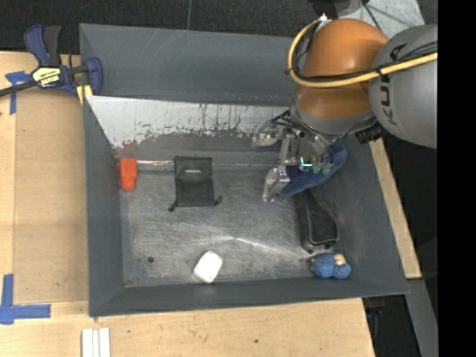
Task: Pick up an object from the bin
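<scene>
The step in hand looks like the grasp itself: the gripper (277, 181) is low in the far right part of the bin (186, 65), right against a crumpled dark blue cloth-like thing (306, 184) that lies just beside the right wall; nothing is plainly lifted off the floor, so I judge the pick not yet made. Whether the tool is spread or closed on the blue thing I cannot tell, since its metal parts and the blue folds overlap when seen from above.

The next move, as I judge it, calls for a firm closing on a fold of that soft thing and then a straight rise, clear of the long black thing (318, 223) whose far end lies touching or just beside the blue one; a loose pinch on fabric could slip, and the black piece could be dragged along.

The arm comes in from the right over the bin's far right corner; its rounded orange cover (335, 58) sits above the wrist, which points steeply down into the bin, the tool's end turned somewhat to the left.

The other things lie apart from the gripper: a small blue toy (329, 267) in the near right corner; a white lump (208, 266) by the near wall; a black square piece (193, 181) about the middle; an orange block (128, 175) at the far left.
</scene>
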